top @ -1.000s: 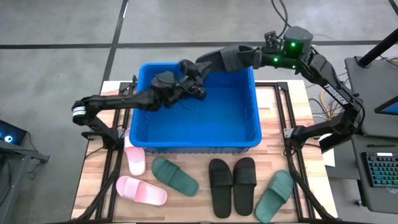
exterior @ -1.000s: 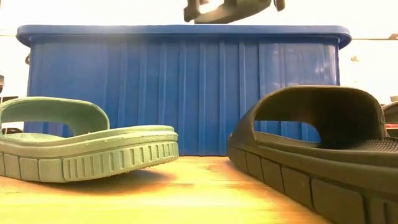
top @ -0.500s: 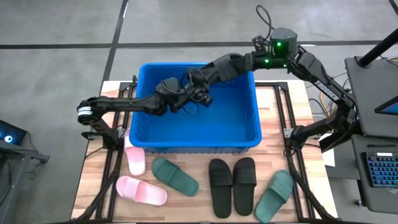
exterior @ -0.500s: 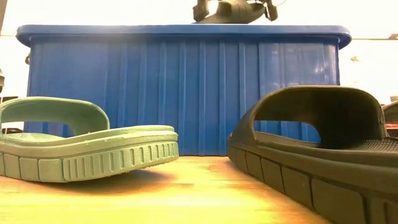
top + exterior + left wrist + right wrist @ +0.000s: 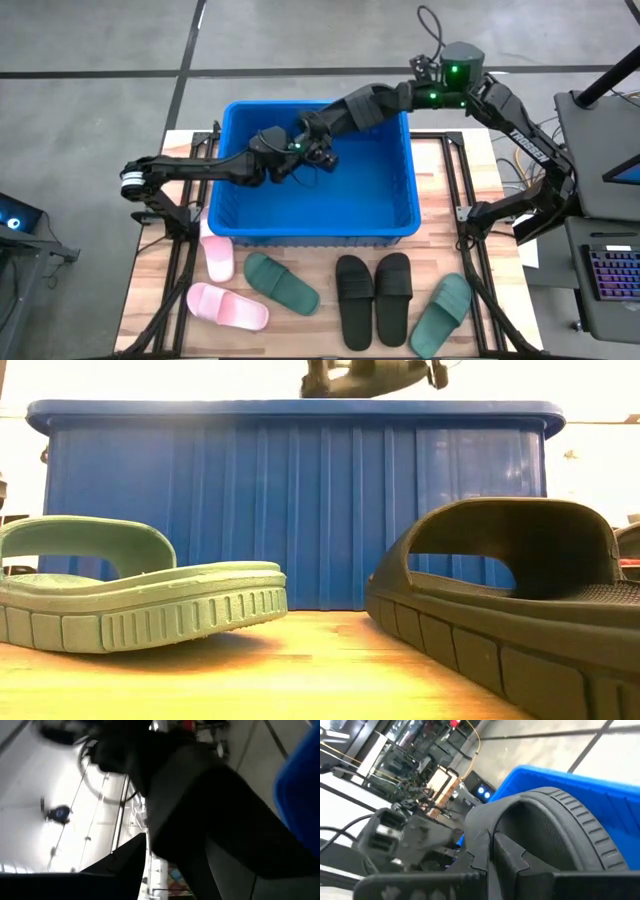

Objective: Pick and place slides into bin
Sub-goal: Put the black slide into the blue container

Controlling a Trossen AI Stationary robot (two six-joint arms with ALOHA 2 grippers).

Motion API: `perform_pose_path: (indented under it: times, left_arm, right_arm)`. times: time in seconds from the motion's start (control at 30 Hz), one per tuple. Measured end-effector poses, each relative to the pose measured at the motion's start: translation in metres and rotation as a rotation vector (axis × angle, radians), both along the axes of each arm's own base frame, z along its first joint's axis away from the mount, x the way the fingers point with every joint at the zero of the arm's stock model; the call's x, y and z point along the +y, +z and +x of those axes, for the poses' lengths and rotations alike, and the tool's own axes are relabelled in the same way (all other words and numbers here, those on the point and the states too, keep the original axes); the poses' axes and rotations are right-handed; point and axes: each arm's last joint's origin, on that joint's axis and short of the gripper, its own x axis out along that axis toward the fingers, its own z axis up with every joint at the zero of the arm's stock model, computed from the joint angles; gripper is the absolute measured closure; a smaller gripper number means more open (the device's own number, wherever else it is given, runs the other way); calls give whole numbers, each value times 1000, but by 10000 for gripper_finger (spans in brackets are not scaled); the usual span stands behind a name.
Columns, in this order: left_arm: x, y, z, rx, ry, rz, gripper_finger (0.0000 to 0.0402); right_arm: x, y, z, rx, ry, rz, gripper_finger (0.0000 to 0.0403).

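The blue bin [image 5: 400, 215] stands mid-table. My right gripper [image 5: 314, 132] reaches in from the far right and is shut on a black slide [image 5: 555, 825] above the bin's far part. My left gripper [image 5: 296, 150] comes from the left and sits right beside it, tipped upward. A dark shape fills the left wrist view. The arms show as a dark mass [image 5: 370, 374] above the rim in the low view. On the table near the bin lie two pale pink slides [image 5: 228, 306], two dark green slides [image 5: 282, 283] and two black slides [image 5: 373, 297], all resting on their soles. My right gripper holds the black slide with its fingers [image 5: 506, 851] against the slide's strap. The exact contact is hidden by the fingers themselves. The slide is lifted clear, above the bin's floor.
The bin's floor [image 5: 350, 195] shows bare blue. In the low view a green slide [image 5: 130, 595] and a black slide [image 5: 510, 600] lie close in front of the bin's ribbed wall [image 5: 300, 500]. Metal frame rails run along both table sides.
Both grippers have moved together from over the bin's far rim a little toward the table's near edge, over the bin's inside. The black slide has gone with them, still lifted clear.
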Motion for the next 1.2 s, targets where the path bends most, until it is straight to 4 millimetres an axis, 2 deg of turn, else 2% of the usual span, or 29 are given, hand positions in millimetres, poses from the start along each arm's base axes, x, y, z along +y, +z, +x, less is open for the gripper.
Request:
perform_pose_path:
  times: [0.23, 0.4, 0.53, 0.63, 0.87, 1.2]
  left_arm:
    - [-4, 19, -16, -362, -138, -372, 212]
    - [-10, 33, -29, -618, -399, -768, 212]
    - [-10, 37, -36, -727, -606, -1148, 212]
    - [-6, 32, -36, -772, -594, -1321, 212]
    - [11, 30, -37, -929, -570, -1530, 212]
    - [16, 28, -26, -934, -568, -1498, 212]
  right_arm:
    - [0, 5, -2, -14, -28, -94, 394]
    - [-2, 6, -2, -3, -63, -161, 394]
    - [-3, 12, -1, -37, -65, -241, 394]
    - [-1, 15, 1, -62, -53, -286, 394]
    - [7, 17, 6, -64, -8, -351, 394]
    - [18, 19, 13, -81, 44, -426, 394]
